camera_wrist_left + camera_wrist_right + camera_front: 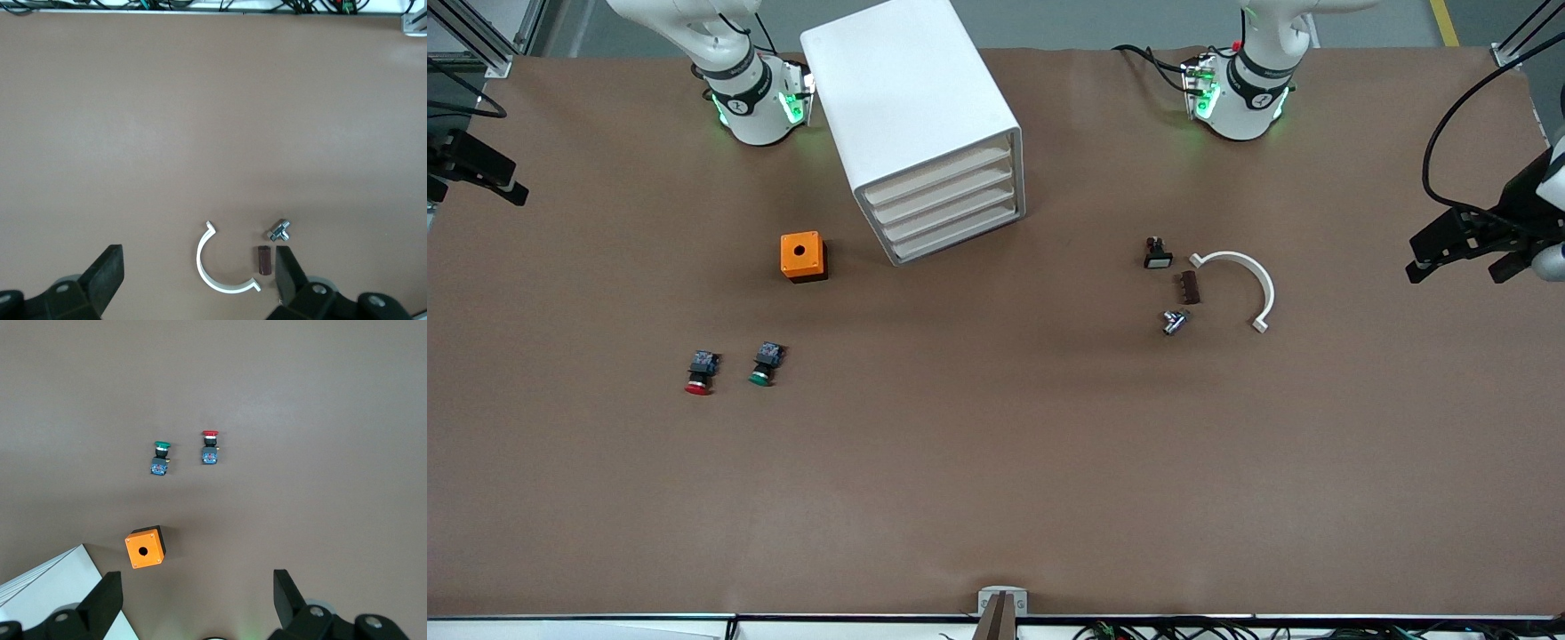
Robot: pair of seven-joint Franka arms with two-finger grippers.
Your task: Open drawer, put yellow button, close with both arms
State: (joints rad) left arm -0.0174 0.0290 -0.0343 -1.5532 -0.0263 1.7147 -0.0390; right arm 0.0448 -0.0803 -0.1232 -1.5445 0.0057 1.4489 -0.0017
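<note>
The white cabinet (907,80) stands near the arms' bases, closer to the right arm's. Its top drawer (938,173) is shut, like the three below it. The yellow button shows in the front and right wrist views. My left gripper (1458,267) hangs open and empty over the left arm's end of the table. In the left wrist view (198,257) its jaws stand wide apart. My right gripper (476,182) hangs open and empty over the right arm's end. In the right wrist view (197,579) its jaws are wide apart too, and a corner of the cabinet (47,587) shows.
The yellow button, an orange box (803,256) with a round hole, sits beside the cabinet. A red-capped button (700,373) and a green-capped button (764,364) lie nearer the front camera. Toward the left arm's end lie a black switch (1157,253), a brown block (1189,286), a metal fitting (1174,322) and a white half-ring (1245,276).
</note>
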